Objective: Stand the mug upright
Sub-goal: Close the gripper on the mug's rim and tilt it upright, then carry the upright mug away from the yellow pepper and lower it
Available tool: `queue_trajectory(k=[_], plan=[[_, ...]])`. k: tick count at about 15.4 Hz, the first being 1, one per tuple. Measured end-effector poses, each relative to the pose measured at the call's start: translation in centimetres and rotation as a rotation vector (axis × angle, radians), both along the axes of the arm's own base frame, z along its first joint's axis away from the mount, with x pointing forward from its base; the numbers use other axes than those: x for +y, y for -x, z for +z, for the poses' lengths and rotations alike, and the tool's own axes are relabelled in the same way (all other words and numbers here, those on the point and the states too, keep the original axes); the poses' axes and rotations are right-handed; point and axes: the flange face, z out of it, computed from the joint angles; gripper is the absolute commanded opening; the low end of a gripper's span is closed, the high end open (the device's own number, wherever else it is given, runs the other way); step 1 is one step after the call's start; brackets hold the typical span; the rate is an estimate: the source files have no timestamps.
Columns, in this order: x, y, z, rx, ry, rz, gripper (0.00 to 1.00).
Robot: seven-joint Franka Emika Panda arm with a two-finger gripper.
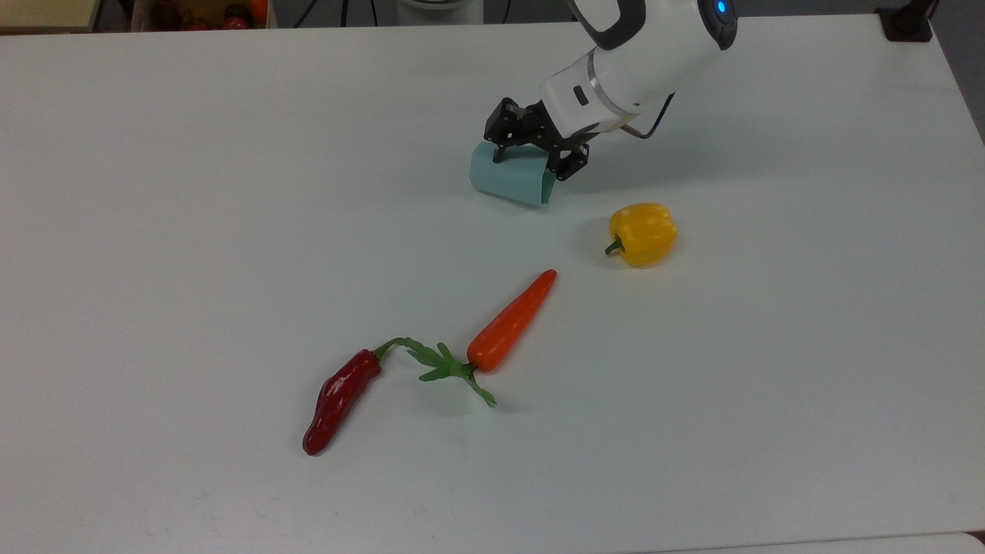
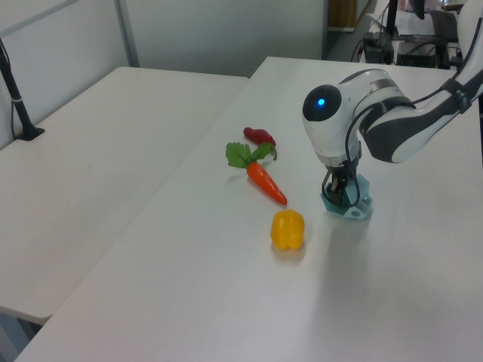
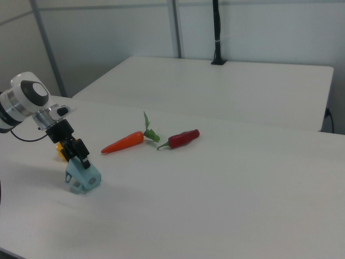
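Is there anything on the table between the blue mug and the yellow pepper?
No. In the top view, only bare white table lies between the mug and the yellow bell pepper.

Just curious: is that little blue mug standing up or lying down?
Lying down. The mug rests on its side on the table, its long faceted wall facing up.

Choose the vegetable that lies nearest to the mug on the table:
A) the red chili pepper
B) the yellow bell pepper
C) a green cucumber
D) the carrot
B: in the top view the yellow bell pepper sits just to the lower right of the mug, while the carrot and the red chili pepper lie farther down the table.
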Motion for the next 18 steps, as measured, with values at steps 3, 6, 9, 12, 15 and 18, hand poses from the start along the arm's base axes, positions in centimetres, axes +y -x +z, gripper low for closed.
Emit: queue_trajectory(k=[3, 6, 9, 12, 15, 18], plan=[[-0.9, -0.3, 0.9, 0.002, -0.001, 0.003, 0.0], [-1.9, -0.7, 1.2, 0.004, -0.008, -0.004, 0.0], [-2.5, -0.9, 1.3, 0.03, -0.029, 0.005, 0.0], [-4.2, -1.3, 2.6, 0.079, -0.096, 0.022, 0.0], [-6.7, -1.8, 5.6, 0.093, -0.173, 0.035, 0.0], [-8.7, -2.1, 8.5, 0.093, -0.244, 0.069, 0.0]])
